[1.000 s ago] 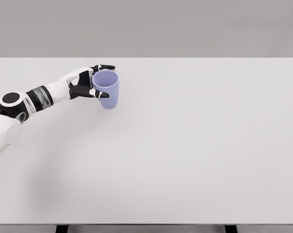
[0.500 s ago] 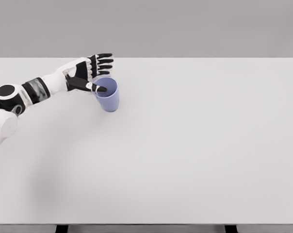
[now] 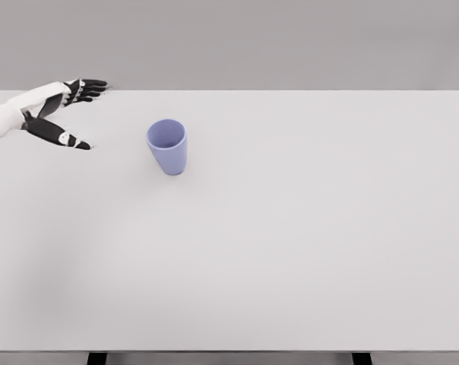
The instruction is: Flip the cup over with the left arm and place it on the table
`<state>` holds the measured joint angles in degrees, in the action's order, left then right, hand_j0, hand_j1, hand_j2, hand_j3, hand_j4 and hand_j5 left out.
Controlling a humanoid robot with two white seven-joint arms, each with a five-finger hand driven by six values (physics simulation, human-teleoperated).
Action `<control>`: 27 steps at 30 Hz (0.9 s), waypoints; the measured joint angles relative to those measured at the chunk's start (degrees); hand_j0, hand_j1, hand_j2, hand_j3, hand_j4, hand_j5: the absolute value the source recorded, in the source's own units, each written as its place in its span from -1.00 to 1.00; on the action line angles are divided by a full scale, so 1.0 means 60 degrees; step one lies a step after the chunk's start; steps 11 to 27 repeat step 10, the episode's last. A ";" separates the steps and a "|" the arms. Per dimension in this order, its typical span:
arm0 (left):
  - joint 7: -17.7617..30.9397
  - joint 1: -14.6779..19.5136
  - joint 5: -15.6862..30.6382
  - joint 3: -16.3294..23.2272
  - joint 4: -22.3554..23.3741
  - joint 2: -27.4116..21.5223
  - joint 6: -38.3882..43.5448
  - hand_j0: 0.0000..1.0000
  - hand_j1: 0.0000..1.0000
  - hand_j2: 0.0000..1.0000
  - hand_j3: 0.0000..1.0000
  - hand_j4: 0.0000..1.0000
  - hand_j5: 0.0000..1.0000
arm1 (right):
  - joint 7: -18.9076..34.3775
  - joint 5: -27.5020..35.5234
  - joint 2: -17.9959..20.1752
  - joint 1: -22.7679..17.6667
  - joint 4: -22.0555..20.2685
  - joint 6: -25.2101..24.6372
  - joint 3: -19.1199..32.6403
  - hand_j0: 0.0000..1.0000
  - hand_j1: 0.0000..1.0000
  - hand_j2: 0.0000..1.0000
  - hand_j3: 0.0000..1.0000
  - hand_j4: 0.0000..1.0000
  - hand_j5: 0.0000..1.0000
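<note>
Purple cup (image 3: 167, 146) upright on white table (image 3: 290, 228), left robot hand (image 3: 51, 114) apart, fingers spread, empty

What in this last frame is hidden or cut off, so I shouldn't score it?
- Left hand, head view: its forearm is cut off by the left edge.
- Right arm: not in view.
- Cup: the far outer wall and the underside are hidden by its own body.
- Table: its legs are cropped by the bottom edge.
</note>
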<state>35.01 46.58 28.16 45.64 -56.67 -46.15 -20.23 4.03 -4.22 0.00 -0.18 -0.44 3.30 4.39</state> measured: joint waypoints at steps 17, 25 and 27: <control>0.0002 -0.0264 -0.1115 0.0015 -0.0013 -0.0510 -0.2071 1.00 1.00 1.00 1.00 1.00 1.00 | 0.0000 0.0000 0.0000 -0.0015 0.0001 0.0002 0.0000 1.00 1.00 1.00 1.00 1.00 1.00; 0.0002 -0.0264 -0.1115 0.0015 -0.0013 -0.0510 -0.2071 1.00 1.00 1.00 1.00 1.00 1.00 | 0.0000 0.0000 0.0000 -0.0015 0.0001 0.0002 0.0000 1.00 1.00 1.00 1.00 1.00 1.00; 0.0002 -0.0264 -0.1115 0.0015 -0.0013 -0.0510 -0.2071 1.00 1.00 1.00 1.00 1.00 1.00 | 0.0000 0.0000 0.0000 -0.0015 0.0001 0.0002 0.0000 1.00 1.00 1.00 1.00 1.00 1.00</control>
